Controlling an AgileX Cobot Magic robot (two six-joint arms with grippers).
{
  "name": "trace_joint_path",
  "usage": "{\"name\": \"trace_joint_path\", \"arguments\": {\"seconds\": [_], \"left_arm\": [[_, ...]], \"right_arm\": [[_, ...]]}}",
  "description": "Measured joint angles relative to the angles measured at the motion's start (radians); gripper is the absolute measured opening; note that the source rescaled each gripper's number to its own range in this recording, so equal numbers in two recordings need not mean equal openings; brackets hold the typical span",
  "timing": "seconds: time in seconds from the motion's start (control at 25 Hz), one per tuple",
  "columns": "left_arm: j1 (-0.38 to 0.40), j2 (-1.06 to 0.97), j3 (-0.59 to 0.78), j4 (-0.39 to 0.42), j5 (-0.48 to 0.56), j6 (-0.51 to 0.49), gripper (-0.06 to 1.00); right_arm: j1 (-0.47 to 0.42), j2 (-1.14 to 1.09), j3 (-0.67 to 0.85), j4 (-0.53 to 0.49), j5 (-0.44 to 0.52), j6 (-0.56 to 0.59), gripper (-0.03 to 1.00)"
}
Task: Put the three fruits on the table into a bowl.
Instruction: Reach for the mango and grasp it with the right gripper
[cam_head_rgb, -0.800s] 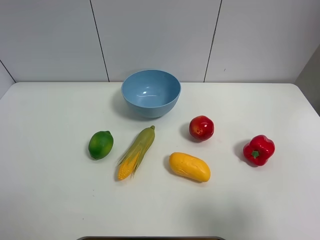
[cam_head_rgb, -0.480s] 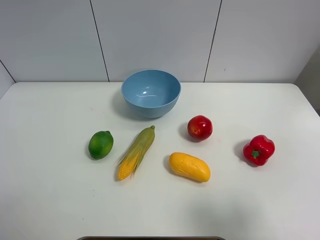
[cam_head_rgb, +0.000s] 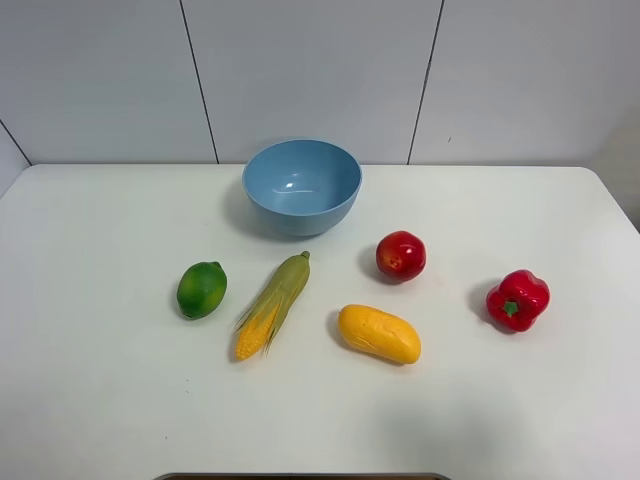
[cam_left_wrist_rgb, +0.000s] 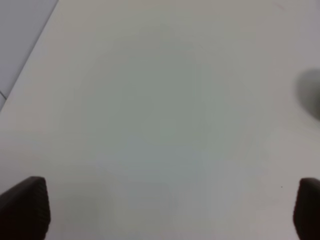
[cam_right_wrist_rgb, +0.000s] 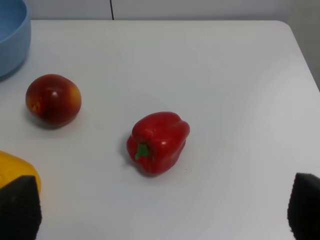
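Note:
The light-blue bowl stands at the back middle of the white table. In front of it lie the dark-green lime on the left, the red apple right of centre and the yellow-orange mango nearest the front. No arm shows in the high view. My left gripper is open over bare tabletop. My right gripper is open, with nothing between its fingers. Its view shows the apple, an end of the mango and the bowl's rim.
A green-husked corn cob lies between the lime and the mango. A red bell pepper sits at the right, straight ahead of my right gripper in its view. The table's right edge is well away from it.
The apple has rocked a touch to the left. Everything else lies as before.

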Motion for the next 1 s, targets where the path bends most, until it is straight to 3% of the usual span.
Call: {"name": "trace_joint_path", "arguments": {"seconds": [0.6, 1.0], "left_arm": [[0.000, 0.000, 0.000, 0.000, 0.000, 0.000, 1.00], [0.000, 0.000, 0.000, 0.000, 0.000, 0.000, 1.00]], "right_arm": [[0.000, 0.004, -0.012, 0.000, 0.004, 0.000, 1.00], [0.000, 0.336, -0.256, 0.000, 0.031, -0.071, 1.00]]}}
